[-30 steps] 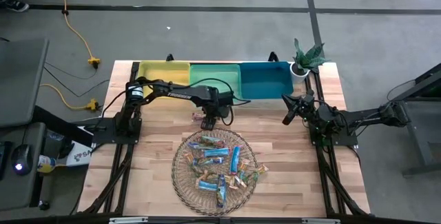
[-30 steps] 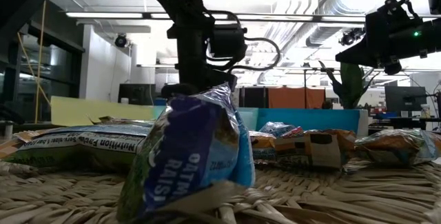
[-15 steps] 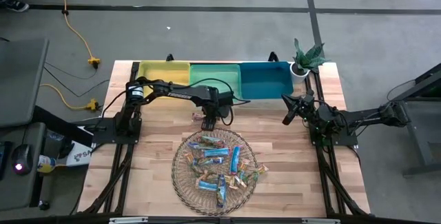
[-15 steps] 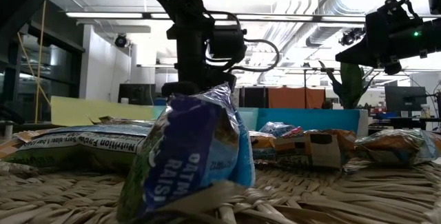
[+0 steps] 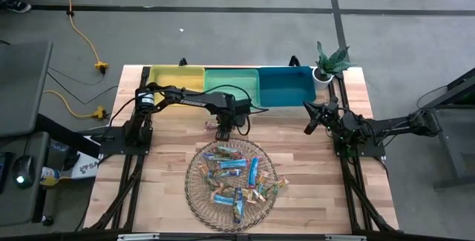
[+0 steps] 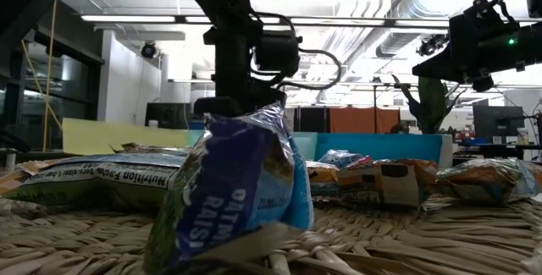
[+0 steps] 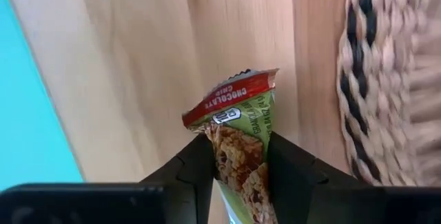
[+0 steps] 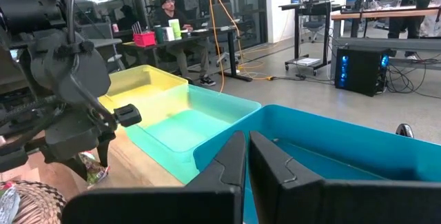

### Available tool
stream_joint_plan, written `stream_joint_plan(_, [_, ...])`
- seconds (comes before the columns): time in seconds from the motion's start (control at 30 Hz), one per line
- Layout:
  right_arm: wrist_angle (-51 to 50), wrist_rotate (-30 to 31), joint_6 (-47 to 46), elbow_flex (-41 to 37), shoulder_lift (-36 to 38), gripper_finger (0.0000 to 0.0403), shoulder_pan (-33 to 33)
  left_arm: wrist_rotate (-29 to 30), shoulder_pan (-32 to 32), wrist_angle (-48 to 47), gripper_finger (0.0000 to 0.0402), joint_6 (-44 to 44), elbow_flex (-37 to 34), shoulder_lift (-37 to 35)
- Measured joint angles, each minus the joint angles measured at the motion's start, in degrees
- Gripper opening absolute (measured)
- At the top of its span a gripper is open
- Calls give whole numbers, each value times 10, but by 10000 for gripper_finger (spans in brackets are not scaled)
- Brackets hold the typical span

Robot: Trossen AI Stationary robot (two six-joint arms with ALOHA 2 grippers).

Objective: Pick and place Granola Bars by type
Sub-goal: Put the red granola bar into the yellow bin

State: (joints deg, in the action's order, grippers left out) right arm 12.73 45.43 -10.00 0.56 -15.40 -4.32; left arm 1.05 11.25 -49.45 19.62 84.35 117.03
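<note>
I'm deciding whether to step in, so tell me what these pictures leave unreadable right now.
- Chocolate chip bar in the left claw: its lower end is hidden between the fingers, left wrist view.
- Bars on the wicker plate: too small in the high view to sort by type.
- Low view: the blue oatmeal raisin bar blocks whatever lies behind it.
- Bins' contents: the teal bin is cut off by the picture's edge.

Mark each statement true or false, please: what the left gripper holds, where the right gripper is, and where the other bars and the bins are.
1. The left gripper is shut on a green granola bar. True.
2. The right gripper holds a blue bar. False: it holds nothing and waits near the teal bin.
3. Most granola bars lie on the wicker plate. True.
4. The yellow bin stands between the other two. False: the green bin is in the middle.
</note>
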Motion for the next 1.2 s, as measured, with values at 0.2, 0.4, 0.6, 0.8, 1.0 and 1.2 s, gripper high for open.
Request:
stream_joint_plan(0.2, [0,-5,0,0,0,0,0,-17,1,-19,106,-19,32,-20])
stream_joint_plan(0.4, [-5,-12,0,0,-1,0,0,-73,12,-18,106,-27,43,-73])
stream_joint_plan(0.6, [-5,-13,0,0,-3,0,0,-133,40,-1,106,-49,43,-141])
stream_joint_plan(0.8, [-5,-13,0,0,-3,0,0,-181,74,14,106,-51,43,-221])
stream_joint_plan(1.0, [-5,-13,0,0,-3,0,0,-224,101,77,106,-70,43,-299])
stream_joint_plan(1.2, [-11,-13,0,0,-3,0,0,-252,105,200,106,-110,43,-368])
